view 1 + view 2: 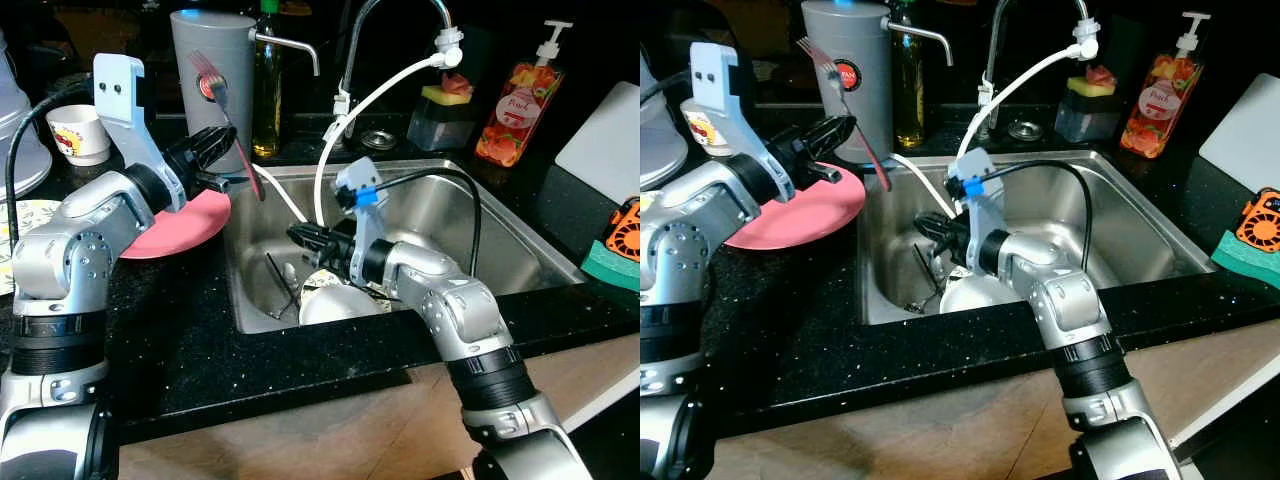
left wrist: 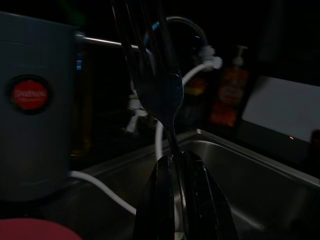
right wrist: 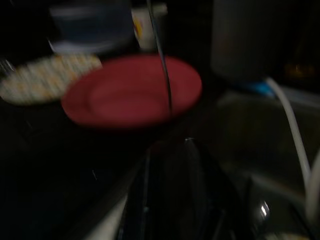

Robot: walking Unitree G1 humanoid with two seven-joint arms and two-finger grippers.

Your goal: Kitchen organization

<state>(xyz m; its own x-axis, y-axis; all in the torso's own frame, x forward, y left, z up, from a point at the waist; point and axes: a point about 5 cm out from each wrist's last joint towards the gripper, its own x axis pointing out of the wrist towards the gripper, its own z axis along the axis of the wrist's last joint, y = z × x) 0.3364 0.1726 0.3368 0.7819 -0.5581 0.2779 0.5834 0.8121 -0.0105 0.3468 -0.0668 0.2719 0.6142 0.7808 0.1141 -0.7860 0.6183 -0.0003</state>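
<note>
The left gripper [image 1: 222,150] is clamped on a fork [image 1: 228,118], handle pinched between its black fingers [image 2: 192,195], tines raised toward the grey canister [image 1: 210,85], above the sink's [image 1: 500,215] left edge beside the pink plate [image 1: 185,225]. The right gripper [image 1: 303,236] hovers low in the basin over a white bowl [image 1: 335,303]; I cannot tell whether its fingers are parted.

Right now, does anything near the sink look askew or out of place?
No. The round pink plate lies on the black counter beside the steel sink's left rim. The left gripper holds a pink-handled metal fork tilted above it.
</note>
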